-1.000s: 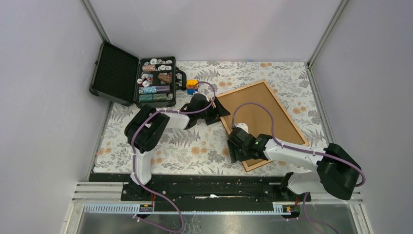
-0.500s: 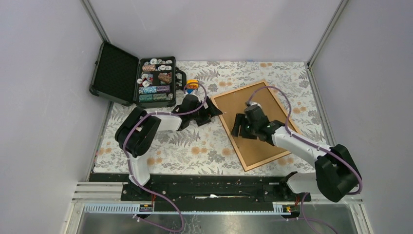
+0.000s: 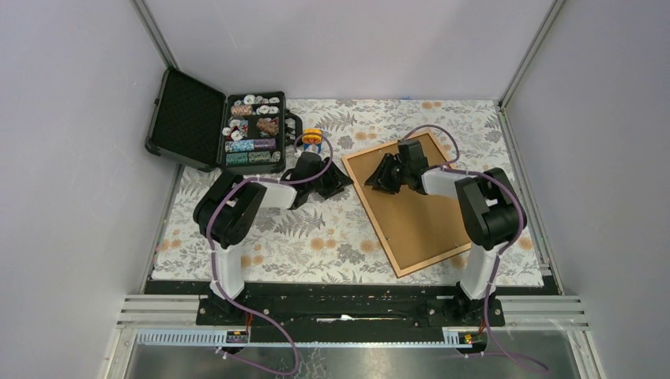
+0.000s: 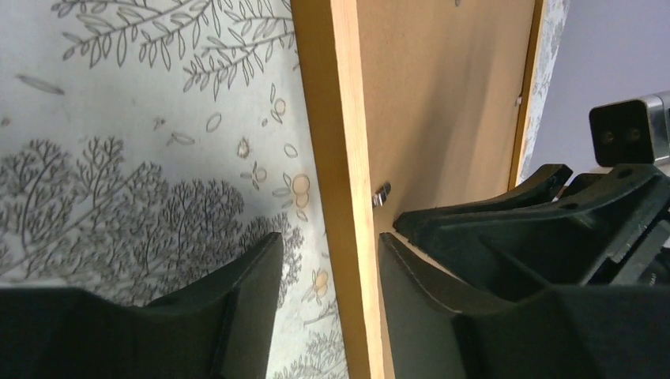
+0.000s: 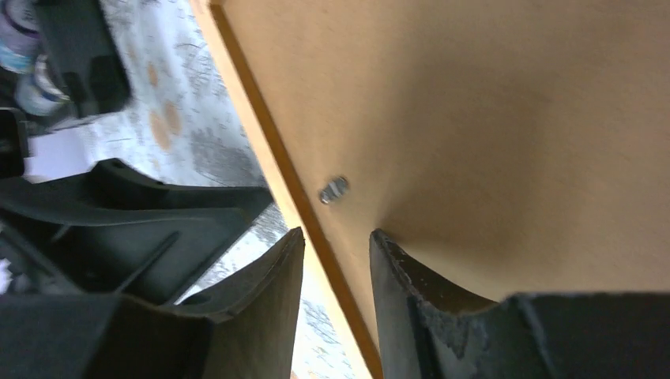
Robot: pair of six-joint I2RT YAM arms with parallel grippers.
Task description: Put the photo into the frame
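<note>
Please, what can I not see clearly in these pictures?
The photo: in no view; the frame may hide it.
Whether the right gripper pinches the frame: right wrist view, fingers cover the contact.
Yellow object: overhead, left arm covers part.
Chips in the case: overhead, markings too small.

You have nothing legible to read here: no text, label, number or sign, not even on the frame [image 4: 332, 158].

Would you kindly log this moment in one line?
light-brown wooden picture frame: back up | left gripper: open, straddling its edge | right gripper: straddling same edge
</note>
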